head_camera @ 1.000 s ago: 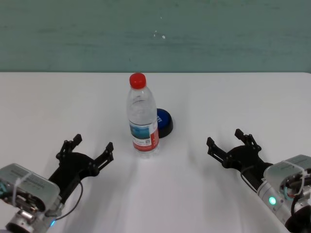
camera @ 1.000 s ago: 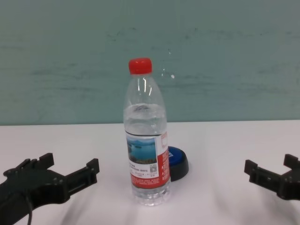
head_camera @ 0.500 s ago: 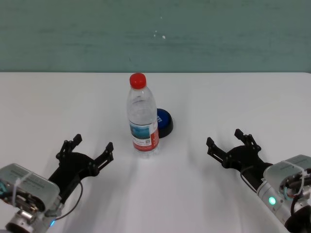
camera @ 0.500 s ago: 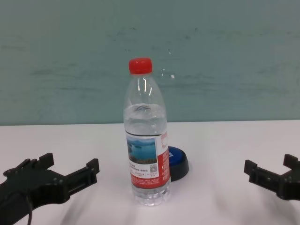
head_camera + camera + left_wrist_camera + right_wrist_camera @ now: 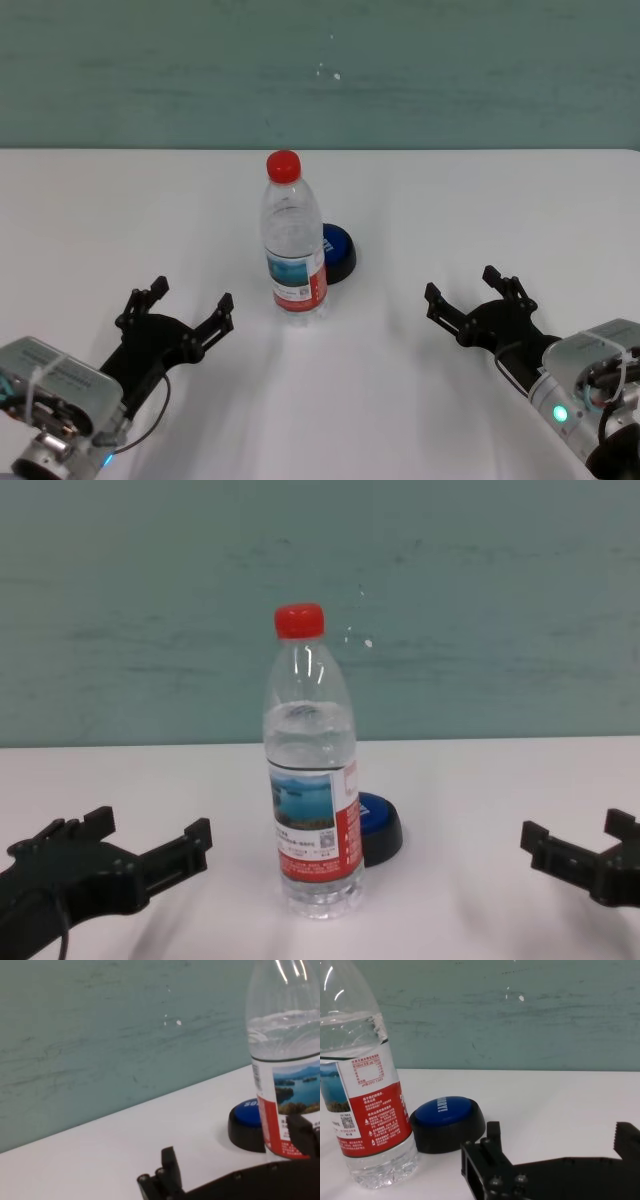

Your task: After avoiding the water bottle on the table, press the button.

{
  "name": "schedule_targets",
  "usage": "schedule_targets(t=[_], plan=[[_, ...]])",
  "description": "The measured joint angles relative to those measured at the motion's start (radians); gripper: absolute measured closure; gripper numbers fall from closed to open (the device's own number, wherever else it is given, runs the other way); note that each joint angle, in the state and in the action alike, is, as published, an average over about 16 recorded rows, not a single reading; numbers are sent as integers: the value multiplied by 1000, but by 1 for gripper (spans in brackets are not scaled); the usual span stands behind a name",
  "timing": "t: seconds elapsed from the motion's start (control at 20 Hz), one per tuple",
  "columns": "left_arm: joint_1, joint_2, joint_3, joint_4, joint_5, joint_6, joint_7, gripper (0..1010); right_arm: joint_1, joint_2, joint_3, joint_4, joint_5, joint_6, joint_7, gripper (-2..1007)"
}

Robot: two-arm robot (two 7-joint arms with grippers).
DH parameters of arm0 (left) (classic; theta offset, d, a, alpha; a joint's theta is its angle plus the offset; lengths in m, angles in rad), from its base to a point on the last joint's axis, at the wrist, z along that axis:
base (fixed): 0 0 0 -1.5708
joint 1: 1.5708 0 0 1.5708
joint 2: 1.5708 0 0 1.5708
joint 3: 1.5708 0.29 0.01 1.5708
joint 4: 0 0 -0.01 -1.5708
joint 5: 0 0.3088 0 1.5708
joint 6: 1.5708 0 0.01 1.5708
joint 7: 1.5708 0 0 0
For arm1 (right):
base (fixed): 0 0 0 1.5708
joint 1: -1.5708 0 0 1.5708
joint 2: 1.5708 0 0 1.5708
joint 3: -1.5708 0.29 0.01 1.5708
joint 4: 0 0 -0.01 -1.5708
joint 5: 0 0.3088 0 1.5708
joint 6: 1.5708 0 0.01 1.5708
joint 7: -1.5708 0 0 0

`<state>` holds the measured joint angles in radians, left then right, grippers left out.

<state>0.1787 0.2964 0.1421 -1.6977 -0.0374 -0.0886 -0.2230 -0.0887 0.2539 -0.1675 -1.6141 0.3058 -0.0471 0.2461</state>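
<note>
Water bottle (image 5: 294, 240) fronting button (image 5: 338, 251)

The water bottle (image 5: 293, 238) is seen standing upright near the middle of the table (image 5: 480, 200), its red cap on, with the button (image 5: 337, 253) set just behind it toward the right and partly hidden by it. The left gripper (image 5: 175, 311) is held low over the near left part of the table with its fingers spread apart, well clear of the bottle. The right gripper (image 5: 465, 296) is likewise held over the near right part, fingers spread, with bare tabletop between it and the button.
</note>
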Motion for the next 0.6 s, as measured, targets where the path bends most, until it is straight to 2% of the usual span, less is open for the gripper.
schedule_targets(t=[0.6], plan=[[0,0,0,0,0,0,0,10,0,0,0,0,0,0,0,1]])
